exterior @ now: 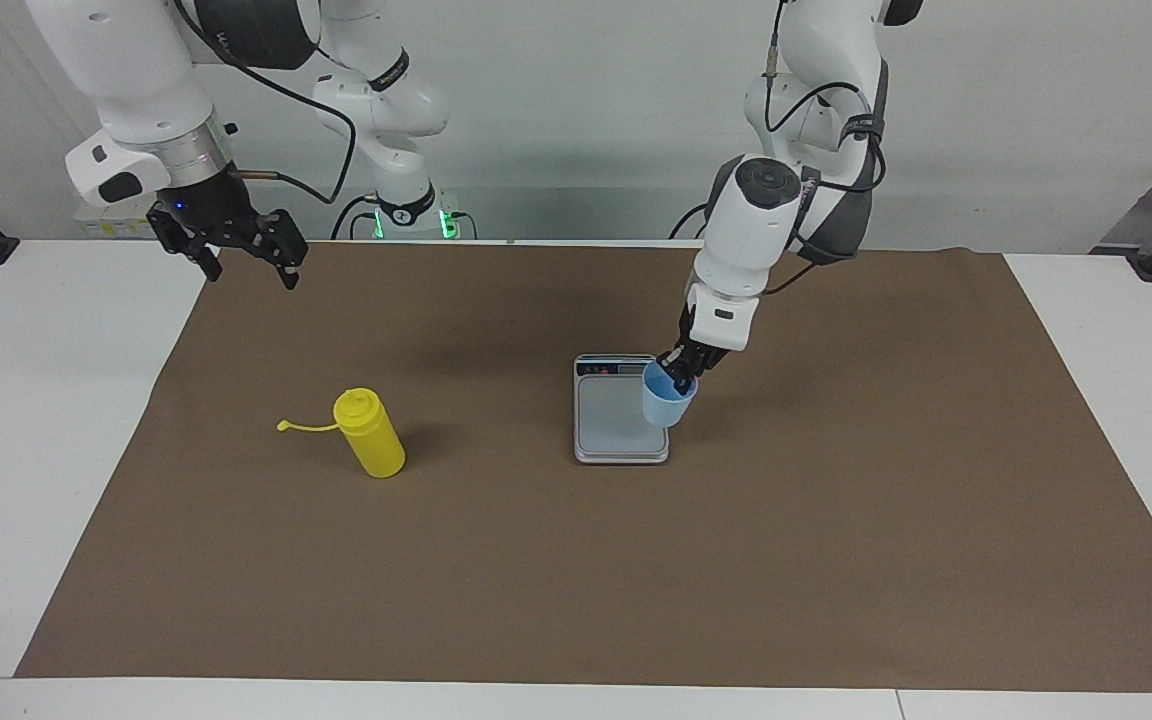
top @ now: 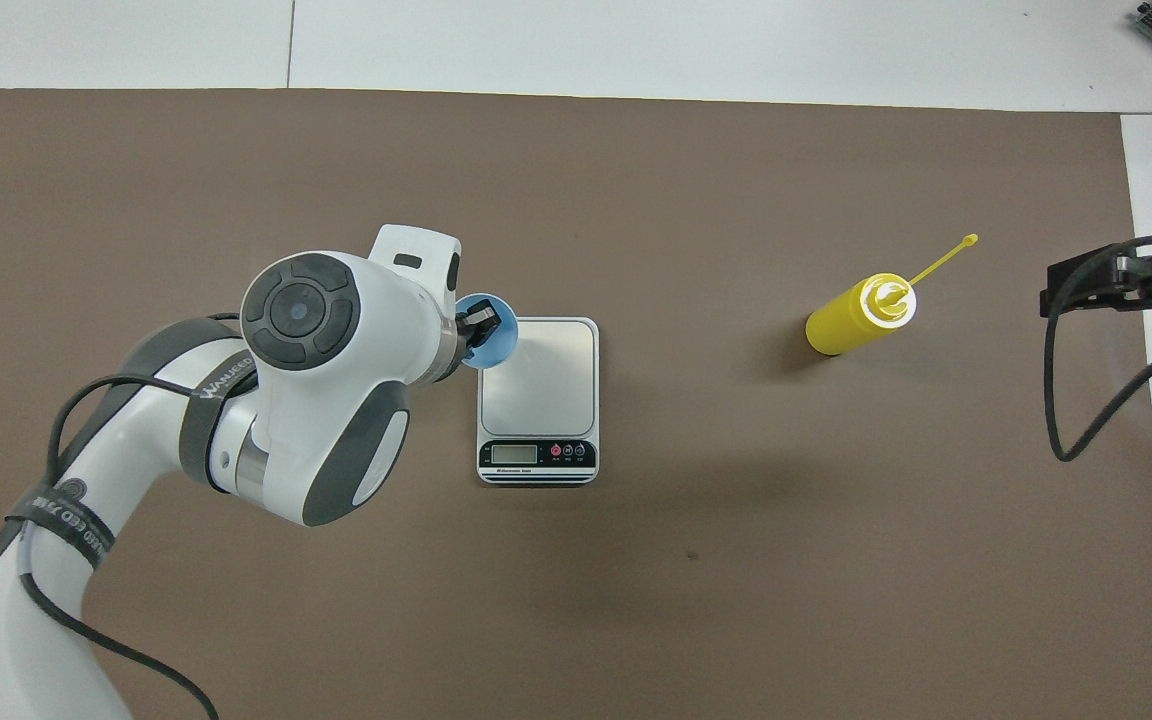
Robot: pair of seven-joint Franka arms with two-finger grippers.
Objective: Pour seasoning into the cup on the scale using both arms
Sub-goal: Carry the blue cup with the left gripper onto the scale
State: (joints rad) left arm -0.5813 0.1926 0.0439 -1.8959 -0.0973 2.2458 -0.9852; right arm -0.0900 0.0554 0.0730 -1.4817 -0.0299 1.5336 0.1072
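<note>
While the left gripper point(exterior: 681, 373) pinches the cup point(exterior: 667, 398) by its rim, tilted over the scale point(exterior: 620, 412) edge at frame centre, a drop off the plate could tip it. Cup looks empty. The seasoning point(exterior: 369, 432) stands lower left of centre, cap off. The right gripper point(exterior: 246, 257) waits upper left, jaws wide, holding nothing.

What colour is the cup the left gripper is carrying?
Light blue, translucent; the cup shows best in the facing view, held by the left gripper.
</note>
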